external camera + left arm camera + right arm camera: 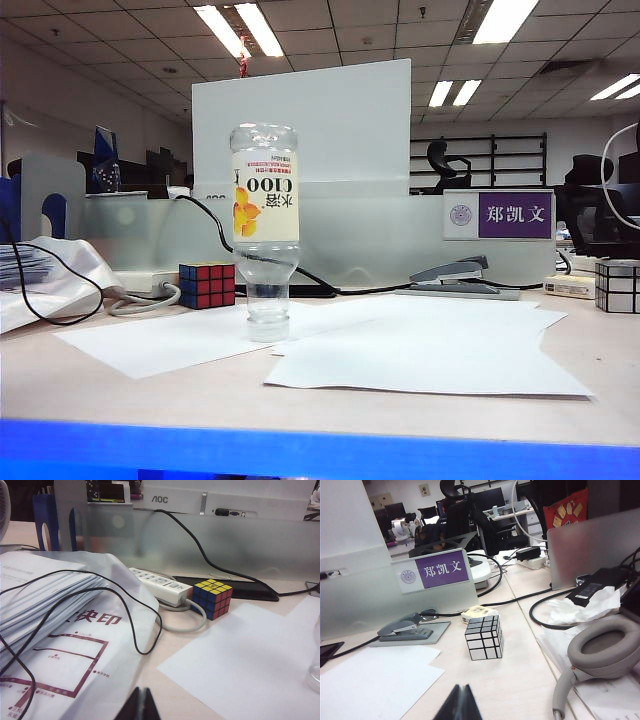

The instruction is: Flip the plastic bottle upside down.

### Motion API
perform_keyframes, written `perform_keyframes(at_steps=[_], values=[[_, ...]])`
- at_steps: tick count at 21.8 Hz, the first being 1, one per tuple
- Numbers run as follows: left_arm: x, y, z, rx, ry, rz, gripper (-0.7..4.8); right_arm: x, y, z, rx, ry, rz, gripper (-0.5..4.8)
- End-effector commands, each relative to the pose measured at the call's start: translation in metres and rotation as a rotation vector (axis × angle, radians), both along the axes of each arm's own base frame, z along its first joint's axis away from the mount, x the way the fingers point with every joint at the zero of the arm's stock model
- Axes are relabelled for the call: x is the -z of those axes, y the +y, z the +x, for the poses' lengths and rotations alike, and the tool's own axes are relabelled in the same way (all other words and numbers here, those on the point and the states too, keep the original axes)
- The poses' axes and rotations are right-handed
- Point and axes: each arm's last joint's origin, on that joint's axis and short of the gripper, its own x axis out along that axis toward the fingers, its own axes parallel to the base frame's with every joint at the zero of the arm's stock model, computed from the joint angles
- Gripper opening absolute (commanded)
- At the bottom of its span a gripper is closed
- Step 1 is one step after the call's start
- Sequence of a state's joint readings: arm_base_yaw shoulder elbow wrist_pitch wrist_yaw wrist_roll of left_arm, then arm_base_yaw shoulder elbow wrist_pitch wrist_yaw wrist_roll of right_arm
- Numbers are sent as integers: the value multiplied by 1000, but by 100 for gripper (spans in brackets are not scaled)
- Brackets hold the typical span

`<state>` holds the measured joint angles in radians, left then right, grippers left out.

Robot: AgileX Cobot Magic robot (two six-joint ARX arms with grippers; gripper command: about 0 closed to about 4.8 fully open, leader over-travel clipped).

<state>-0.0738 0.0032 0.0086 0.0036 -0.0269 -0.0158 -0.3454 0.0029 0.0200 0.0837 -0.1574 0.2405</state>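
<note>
The plastic bottle stands upside down on its cap on a white sheet of paper, label text inverted, clear base on top. In the left wrist view only a sliver of its clear neck shows at the frame edge. My left gripper is shut and empty, raised above the table, well away from the bottle. Just as shut and empty, my right gripper sits over bare table near a silver mirror cube. Neither gripper appears in the exterior view.
A coloured Rubik's cube and a power strip lie left of the bottle, with a paper stack and black cables. A stapler, a nameplate and grey headphones are to the right.
</note>
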Motion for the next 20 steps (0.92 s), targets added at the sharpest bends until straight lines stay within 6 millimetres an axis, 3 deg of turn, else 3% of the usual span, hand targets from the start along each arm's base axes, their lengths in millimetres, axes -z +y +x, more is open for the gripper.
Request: perform_keyframes(at_steps=[1,10,20], values=[[-1,0,0,5,-13,0,-5,-2,0,0,1,-11,-18,-9],[-1,0,0,5,-13,0,-5,-3,0,-1,1,-17,-22,-9],[-1,0,0,5,-13,0,-5,-6,9,2,7,-24,-171,-9]])
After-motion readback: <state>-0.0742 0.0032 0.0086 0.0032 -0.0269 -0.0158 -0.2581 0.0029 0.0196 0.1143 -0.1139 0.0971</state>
